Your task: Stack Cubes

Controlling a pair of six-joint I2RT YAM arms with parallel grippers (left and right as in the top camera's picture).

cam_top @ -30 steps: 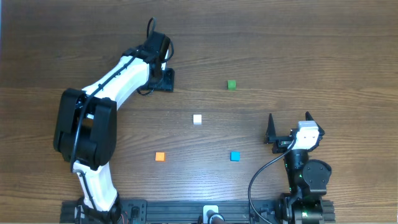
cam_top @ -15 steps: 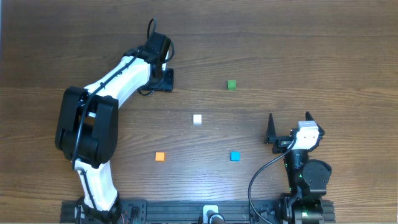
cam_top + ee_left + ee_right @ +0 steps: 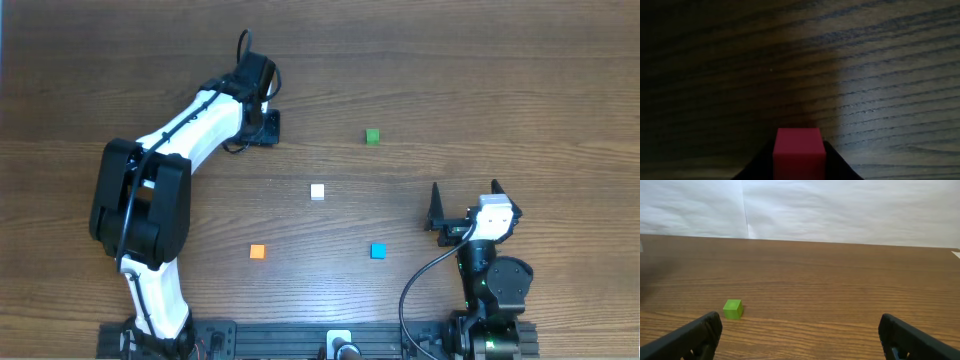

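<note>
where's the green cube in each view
top view: green cube upper middle, up-left of the open right pincer.
right wrist view: green cube on the table just beyond one pincer finger.
left wrist view: red cube in the left pincer instead.
shared landmark: the right pincer.

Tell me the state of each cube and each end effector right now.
left end effector, shut on the red cube
right end effector, open, holding nothing
red cube, gripped, not stacked
green cube, loose on the table, unstacked
white cube, loose, unstacked
orange cube, loose, unstacked
blue cube, loose, unstacked
</note>
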